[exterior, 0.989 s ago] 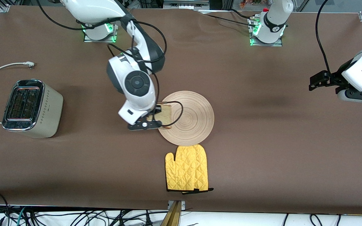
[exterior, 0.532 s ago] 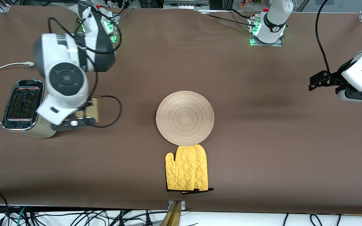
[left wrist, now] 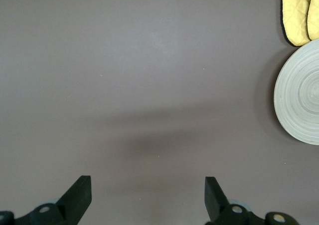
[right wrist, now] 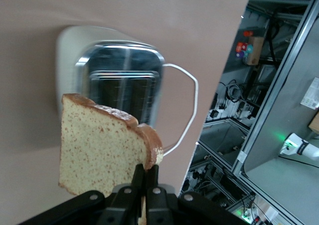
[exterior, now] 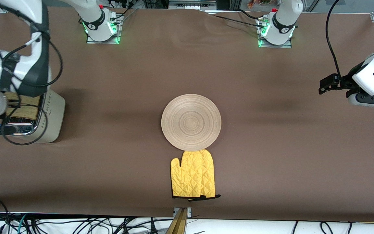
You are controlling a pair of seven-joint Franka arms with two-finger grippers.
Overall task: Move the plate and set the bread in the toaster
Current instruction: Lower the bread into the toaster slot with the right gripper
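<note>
My right gripper point(right wrist: 145, 171) is shut on one crust corner of the bread point(right wrist: 99, 155), a tan slice with a brown crust. It holds the slice upright in the air over the chrome slots of the cream toaster point(right wrist: 124, 80). From the front, the bread point(exterior: 23, 104) hangs above the toaster point(exterior: 53, 113) at the right arm's end of the table, and the right arm covers much of the toaster's top. The round wooden plate point(exterior: 191, 122) lies bare at mid-table. My left gripper point(left wrist: 145, 190) waits open and empty over bare table at the left arm's end.
A yellow quilted oven mitt point(exterior: 193, 174) lies touching the plate's edge, nearer the front camera. The toaster's white cord point(right wrist: 192, 100) loops off toward the table edge. The left wrist view catches the plate's rim point(left wrist: 301, 100) and the mitt point(left wrist: 299, 13).
My right arm has carried the bread off the plate and across the table to above the toaster. The plate now lies bare. The left arm has not moved.
</note>
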